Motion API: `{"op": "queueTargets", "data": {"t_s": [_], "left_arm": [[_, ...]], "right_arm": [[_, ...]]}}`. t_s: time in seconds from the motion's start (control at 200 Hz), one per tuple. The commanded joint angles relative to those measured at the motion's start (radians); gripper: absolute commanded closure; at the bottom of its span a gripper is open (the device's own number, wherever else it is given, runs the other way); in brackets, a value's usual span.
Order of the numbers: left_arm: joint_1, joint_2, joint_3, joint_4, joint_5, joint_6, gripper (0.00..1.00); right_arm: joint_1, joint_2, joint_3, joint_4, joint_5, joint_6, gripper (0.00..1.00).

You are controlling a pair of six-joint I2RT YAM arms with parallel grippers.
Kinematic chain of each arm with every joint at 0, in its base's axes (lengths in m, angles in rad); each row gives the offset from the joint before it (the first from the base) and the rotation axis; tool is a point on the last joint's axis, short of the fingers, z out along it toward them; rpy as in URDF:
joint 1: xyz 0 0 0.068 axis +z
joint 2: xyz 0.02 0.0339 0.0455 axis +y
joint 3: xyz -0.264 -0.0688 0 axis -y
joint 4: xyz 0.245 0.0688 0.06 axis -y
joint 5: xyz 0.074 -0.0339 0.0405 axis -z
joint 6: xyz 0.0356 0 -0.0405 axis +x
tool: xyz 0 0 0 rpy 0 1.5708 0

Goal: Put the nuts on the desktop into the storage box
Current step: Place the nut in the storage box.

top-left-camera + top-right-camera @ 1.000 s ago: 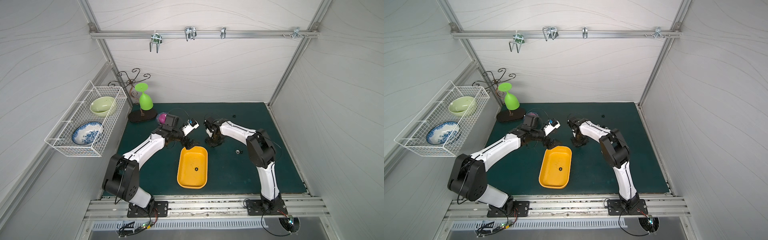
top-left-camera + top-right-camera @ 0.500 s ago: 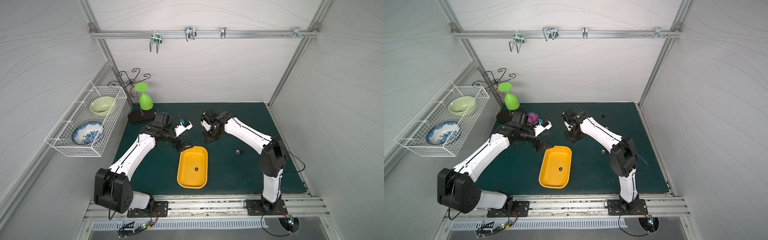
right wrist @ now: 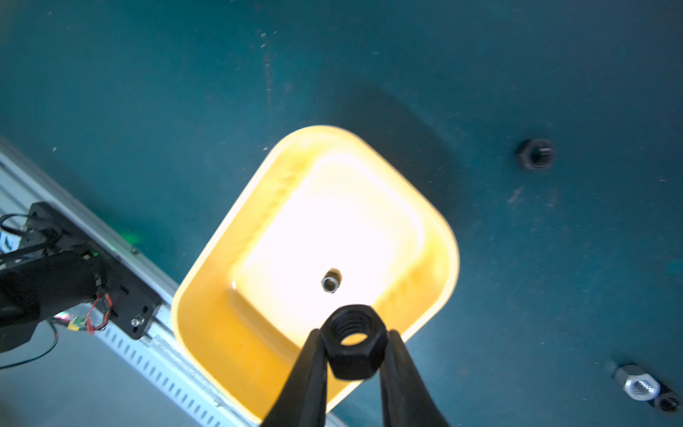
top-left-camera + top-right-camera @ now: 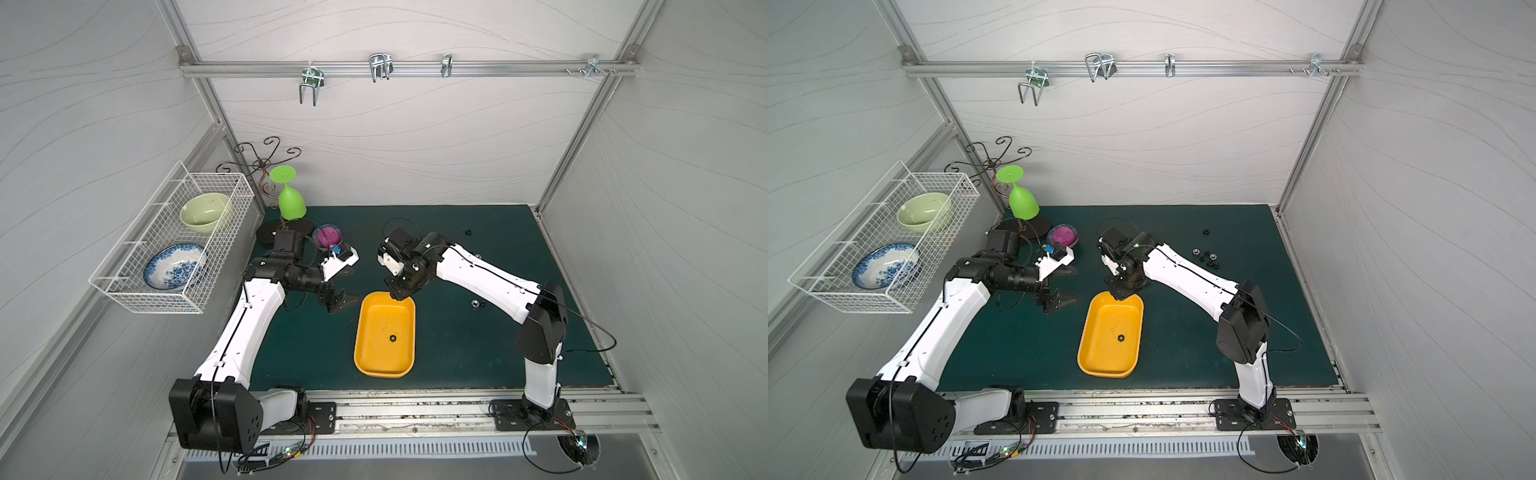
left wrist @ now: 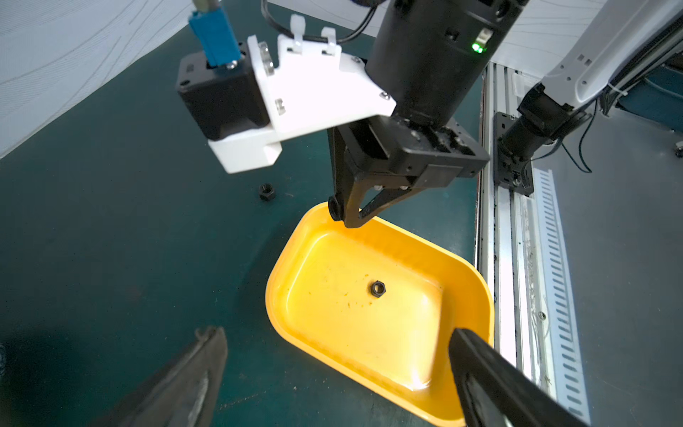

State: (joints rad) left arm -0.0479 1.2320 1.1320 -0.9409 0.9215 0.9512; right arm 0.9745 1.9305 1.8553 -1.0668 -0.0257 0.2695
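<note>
Black nut (image 3: 353,342) gripped; right hand (image 5: 343,218) over storage box (image 5: 275,295)

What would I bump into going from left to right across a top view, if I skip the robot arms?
White wire basket → green goblet → pink ball → yellow storage box → loose black and silver nuts.

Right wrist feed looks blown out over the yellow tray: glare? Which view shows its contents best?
Right wrist view: yes, the floor of the shallow yellow plastic tray is overexposed to white, the small hexagonal nut lying in it washed out; the black hexagonal nut in the right gripper is sharp. Left wrist view: tray evenly lit, that nut crisp. In both top views it is only a speck.
</note>
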Motion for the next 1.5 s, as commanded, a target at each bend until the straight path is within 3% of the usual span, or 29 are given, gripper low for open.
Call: {"op": "queueTargets", "data": {"t_s": [0.0, 0.37, 0.835, 1.196, 1.491], "left_arm": [[0.025, -0.033, -0.042, -0.065, 0.032, 0.117, 0.01], [0.086, -0.058, -0.202, -0.005, -0.006, 0.196, 0.01], [0.103, -0.056, -0.362, 0.146, -0.037, 0.220, 0.02], [0.106, -0.052, -0.335, 0.123, -0.018, 0.209, 0.01], [0.105, -0.047, -0.264, 0.116, -0.017, 0.140, 0.01]], "right_arm": [[0.035, -0.019, -0.026, 0.004, -0.016, 0.051, 0.83], [0.056, 0.042, -0.194, 0.184, -0.043, 0.157, 0.82], [0.062, 0.219, -0.181, 0.223, 0.017, 0.187, 0.81], [0.062, 0.193, -0.158, 0.199, 0.013, 0.183, 0.54], [0.031, 0.032, -0.145, 0.172, 0.014, 0.194, 0.47]]}}
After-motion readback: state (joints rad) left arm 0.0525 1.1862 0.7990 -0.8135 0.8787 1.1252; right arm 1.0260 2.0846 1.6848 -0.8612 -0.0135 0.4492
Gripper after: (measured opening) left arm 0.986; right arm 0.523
